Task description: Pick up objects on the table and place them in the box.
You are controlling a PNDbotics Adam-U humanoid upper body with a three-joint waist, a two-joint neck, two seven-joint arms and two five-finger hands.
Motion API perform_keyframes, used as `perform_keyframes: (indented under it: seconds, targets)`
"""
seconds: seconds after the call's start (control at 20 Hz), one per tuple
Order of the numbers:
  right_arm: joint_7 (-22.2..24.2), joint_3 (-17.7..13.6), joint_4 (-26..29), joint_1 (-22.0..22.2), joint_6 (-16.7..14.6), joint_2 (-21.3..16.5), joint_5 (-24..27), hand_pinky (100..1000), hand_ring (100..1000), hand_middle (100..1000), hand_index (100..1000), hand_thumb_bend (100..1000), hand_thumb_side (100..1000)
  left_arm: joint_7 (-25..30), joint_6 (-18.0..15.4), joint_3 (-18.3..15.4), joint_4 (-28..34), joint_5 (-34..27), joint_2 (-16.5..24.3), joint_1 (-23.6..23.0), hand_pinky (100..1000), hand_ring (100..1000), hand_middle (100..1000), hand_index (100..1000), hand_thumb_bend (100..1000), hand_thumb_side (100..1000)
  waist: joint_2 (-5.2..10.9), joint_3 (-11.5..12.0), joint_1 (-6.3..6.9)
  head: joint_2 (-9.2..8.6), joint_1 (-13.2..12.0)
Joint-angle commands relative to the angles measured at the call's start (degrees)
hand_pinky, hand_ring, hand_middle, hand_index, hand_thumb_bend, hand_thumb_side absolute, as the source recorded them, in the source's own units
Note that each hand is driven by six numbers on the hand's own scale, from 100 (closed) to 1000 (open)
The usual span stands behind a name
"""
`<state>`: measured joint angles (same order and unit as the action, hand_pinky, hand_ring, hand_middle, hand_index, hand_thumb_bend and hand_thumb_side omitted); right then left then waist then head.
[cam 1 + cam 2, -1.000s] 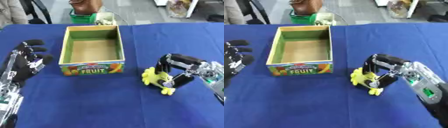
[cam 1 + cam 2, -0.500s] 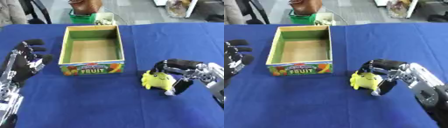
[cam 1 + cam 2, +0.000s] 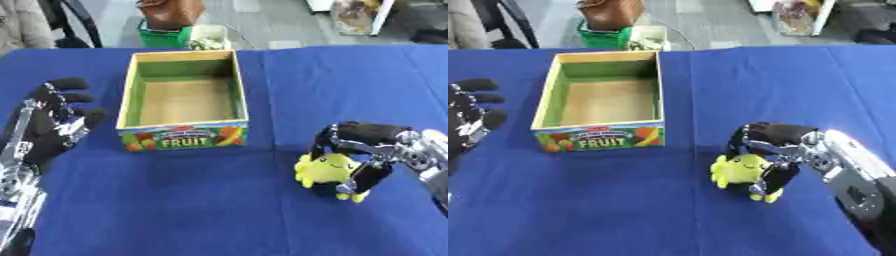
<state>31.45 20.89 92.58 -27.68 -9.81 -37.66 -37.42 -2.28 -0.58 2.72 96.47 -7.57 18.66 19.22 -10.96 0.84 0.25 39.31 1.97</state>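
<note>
A yellow plush toy (image 3: 325,169) with a small face lies on the blue table, right of the box. My right hand (image 3: 367,145) reaches in from the right with its fingers and thumb curled round the toy. The cardboard box (image 3: 184,135) with green inner walls and a "FRUIT" label stands open and holds nothing, left of the toy. At the left edge my left hand (image 3: 51,129) rests open with its fingers pointing right, apart from the box.
The blue cloth (image 3: 175,210) covers the whole table. Beyond its far edge stand a green basket (image 3: 171,36) and a brown bag (image 3: 171,11) on the floor. A person's sleeve (image 3: 22,25) shows at the top left.
My right hand has sunk onto the yellow toy and its fingers have closed further; the toy has tipped and shifted slightly. The left hand stays still.
</note>
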Motion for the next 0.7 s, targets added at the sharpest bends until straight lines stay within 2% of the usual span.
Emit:
perform_keyframes:
  seconds: [0.05, 0.25, 0.55, 0.6, 0.65, 0.7]
  targets:
    - [-4.18, -1.52, 1.98, -0.80, 0.39, -2.04, -0.53, 299, 242, 394, 515, 301, 100, -0.20, 0.06, -0.01, 1.29, -0.19, 0.80, 0.99, 558, 674, 673, 721, 870, 369, 0.93, -0.02, 0.04, 0.33, 0.15]
    - [-7.68, -2.44, 2.89, -1.62, 0.87, -2.55, 0.17, 264, 205, 337, 464, 282, 100, -0.17, 0.08, 0.04, 1.32, -0.21, 0.80, 1.01, 558, 674, 673, 721, 868, 369, 1.01, 0.07, 0.05, 0.28, 0.22]
    - [-8.50, -3.14, 3.50, -5.13, 1.41, -3.55, 1.72, 262, 204, 333, 462, 290, 100, 0.06, 0.13, 0.27, 1.46, -0.31, 0.75, 0.99, 558, 674, 673, 721, 868, 368, 1.32, 0.61, 0.03, 0.24, 0.38]
    - [-8.62, -3.40, 3.41, -6.15, 1.58, -3.59, 2.00, 260, 201, 333, 461, 100, 100, 0.14, 0.15, 0.36, 1.48, -0.34, 0.68, 1.00, 558, 674, 673, 721, 868, 368, 1.42, 0.79, 0.06, 0.26, 0.48]
    - [-8.86, -3.64, 3.12, -7.36, 1.81, -3.55, 2.35, 259, 201, 329, 460, 293, 100, 0.25, 0.17, 0.49, 1.51, -0.41, 0.59, 1.03, 558, 675, 673, 721, 868, 368, 1.51, 0.99, 0.10, 0.28, 0.58]
    - [-9.11, -3.81, 2.70, -8.67, 2.00, -3.44, 2.67, 260, 200, 329, 460, 294, 100, 0.38, 0.17, 0.62, 1.56, -0.43, 0.49, 1.06, 558, 675, 674, 721, 868, 367, 1.62, 1.23, 0.15, 0.29, 0.72]
